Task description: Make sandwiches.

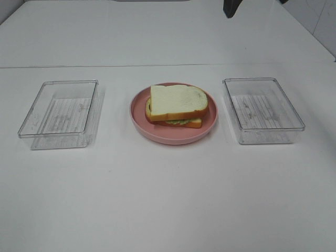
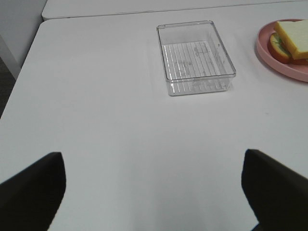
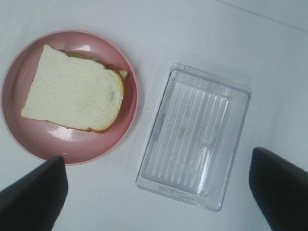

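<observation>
One sandwich (image 1: 177,104) lies on the round pink plate (image 1: 139,116) in the middle of the table: white bread with tan crust on top, green lettuce showing at its edge. The right wrist view shows the sandwich (image 3: 72,92) from above. My right gripper (image 3: 158,155) hangs open high over the plate's edge and the right tray, holding nothing. My left gripper (image 2: 153,154) is open and empty above bare table, well short of the left tray; the sandwich (image 2: 290,41) shows far off at the edge of the left wrist view. Only a dark piece of the right arm (image 1: 231,8) shows in the exterior view.
An empty clear plastic tray (image 1: 60,114) stands left of the plate, and another empty tray (image 1: 262,110) stands right of it. A seam between two white tabletops (image 1: 105,66) runs behind them.
</observation>
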### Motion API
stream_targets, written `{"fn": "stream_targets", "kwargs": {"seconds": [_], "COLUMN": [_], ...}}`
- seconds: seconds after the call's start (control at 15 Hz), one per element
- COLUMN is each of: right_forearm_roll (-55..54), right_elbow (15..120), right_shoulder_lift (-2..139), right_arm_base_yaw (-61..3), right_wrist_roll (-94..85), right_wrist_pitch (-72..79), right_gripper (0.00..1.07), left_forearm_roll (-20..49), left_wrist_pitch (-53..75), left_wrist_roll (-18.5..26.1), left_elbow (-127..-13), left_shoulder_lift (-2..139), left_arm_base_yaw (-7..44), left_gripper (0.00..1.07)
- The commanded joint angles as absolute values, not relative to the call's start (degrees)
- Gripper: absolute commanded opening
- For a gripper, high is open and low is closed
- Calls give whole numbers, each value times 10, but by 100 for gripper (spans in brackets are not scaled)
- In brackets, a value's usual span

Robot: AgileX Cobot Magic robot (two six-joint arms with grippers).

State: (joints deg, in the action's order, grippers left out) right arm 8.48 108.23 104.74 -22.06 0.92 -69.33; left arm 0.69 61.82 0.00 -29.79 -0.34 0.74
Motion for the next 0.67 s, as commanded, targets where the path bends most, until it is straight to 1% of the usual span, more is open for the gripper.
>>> {"fn": "stream_targets", "kwargs": {"seconds": [0.07, 0.2, 0.27, 0.33, 0.4, 0.47, 0.6, 0.67], "right_forearm_roll": [97, 107, 107, 107, 108, 108, 108, 109], "right_elbow": [1044, 936, 906, 854, 805, 735, 674, 610], "right_shoulder_lift": [975, 882, 861, 821, 773, 708, 646, 581], "right_arm_base_yaw": [-218, -203, -197, -191, -191, -191, -191, -191], "right_wrist_roll": [19, 37, 42, 52, 60, 81, 94, 100], "right_wrist_pitch": [-761, -759, -756, -747, -737, -732, -732, -732], "right_gripper": [99, 99, 99, 99, 99, 99, 99, 99], "left_forearm_roll": [10, 10, 10, 10, 10, 10, 10, 10], "left_wrist_pitch": [616, 616, 616, 616, 616, 616, 616, 616], "left_wrist_roll": [-5, -5, -5, -5, -5, -5, -5, -5], "left_elbow": [-296, -296, -296, -296, -296, -296, -296, -296], "left_shoulder_lift": [-5, -5, -5, -5, -5, -5, -5, -5], "left_arm_base_yaw": [7, 7, 7, 7, 7, 7, 7, 7], "left_gripper": [91, 91, 91, 91, 91, 91, 91, 91]}}
